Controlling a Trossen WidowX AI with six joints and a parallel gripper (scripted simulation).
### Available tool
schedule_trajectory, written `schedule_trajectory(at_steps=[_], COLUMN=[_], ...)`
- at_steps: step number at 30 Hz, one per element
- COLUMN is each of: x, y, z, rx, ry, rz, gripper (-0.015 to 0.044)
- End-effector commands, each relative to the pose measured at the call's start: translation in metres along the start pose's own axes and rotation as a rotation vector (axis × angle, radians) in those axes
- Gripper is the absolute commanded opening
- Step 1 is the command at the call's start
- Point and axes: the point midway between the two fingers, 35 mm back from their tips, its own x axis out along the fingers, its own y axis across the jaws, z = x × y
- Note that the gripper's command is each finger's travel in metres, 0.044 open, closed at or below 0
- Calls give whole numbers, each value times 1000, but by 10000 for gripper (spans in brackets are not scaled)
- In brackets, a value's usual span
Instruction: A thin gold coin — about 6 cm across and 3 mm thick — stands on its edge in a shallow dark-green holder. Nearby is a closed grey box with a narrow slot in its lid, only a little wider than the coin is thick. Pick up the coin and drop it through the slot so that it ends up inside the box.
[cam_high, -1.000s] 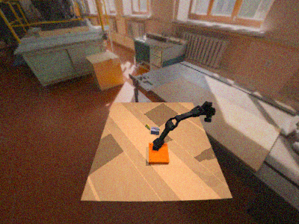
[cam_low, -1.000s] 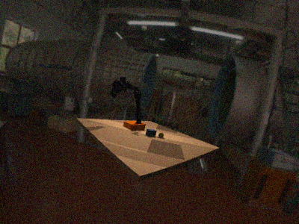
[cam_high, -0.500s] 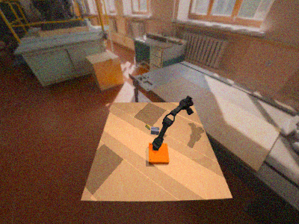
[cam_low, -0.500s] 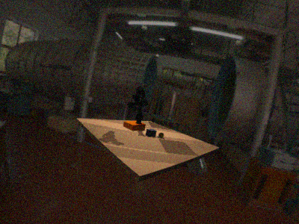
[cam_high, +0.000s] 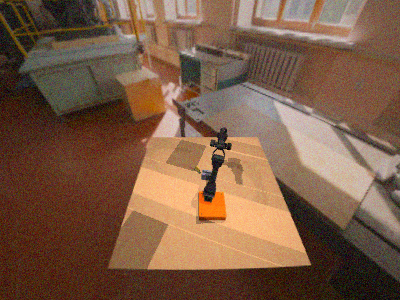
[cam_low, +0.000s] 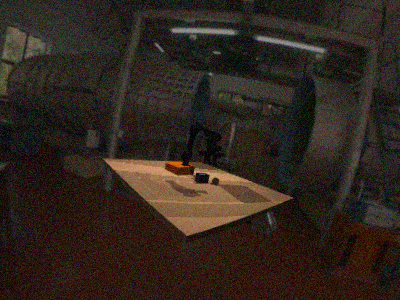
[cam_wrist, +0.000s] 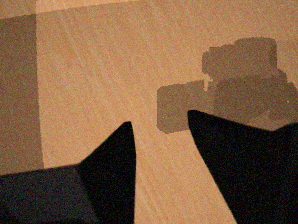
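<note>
In the top view, the arm (cam_high: 215, 172) (cam_low: 193, 140) reached from its orange base (cam_high: 219, 211) (cam_low: 175, 168) toward the far edge of the worktop (cam_high: 240, 235) (cam_low: 172, 215). The base lay well in from both side edges, nearer to the near edge's middle than to either near corner. The gripper (cam_high: 220, 146) (cam_low: 214, 161) (cam_wrist: 160, 123) hung above the wood, its fingers partway apart with nothing between them – only bare wood grain and part of a shadow (cam_wrist: 182, 106) showed past the tips in the wrist view.

The gold coin (cam_high: 198, 170) (cam_low: 215, 181) was out of the gripper, down on the far half of the worktop and left of its middle in the top view. It showed there as a thin yellow-green sliver, too small to tell coin from holder; the exterior view gave a small, dull round shape. Just beside it stood the small box (cam_high: 205, 175) (cam_low: 202, 178), between the coin and the arm in the top view – its slot could not be made out. The arm's shadow fell on the side toward the right edge, and a darker patch (cam_high: 185, 153) lay near the far left corner.
</note>
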Motion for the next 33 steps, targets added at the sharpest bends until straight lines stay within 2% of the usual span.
schedule_trajectory(at_steps=[1, 7, 12, 18, 22, 33], x=[8, 9, 1, 0, 29, 46], y=[56, 133, 173, 174, 174, 177], z=[-36, -108, -164, -167, -181, -189], rx=[-254, -687, -1002, -1013, -1013, -1013], ry=[118, 299, 424, 429, 429, 429], rz=[54, 148, 213, 215, 215, 215], gripper=[161, 161, 161, 161, 161, 161])
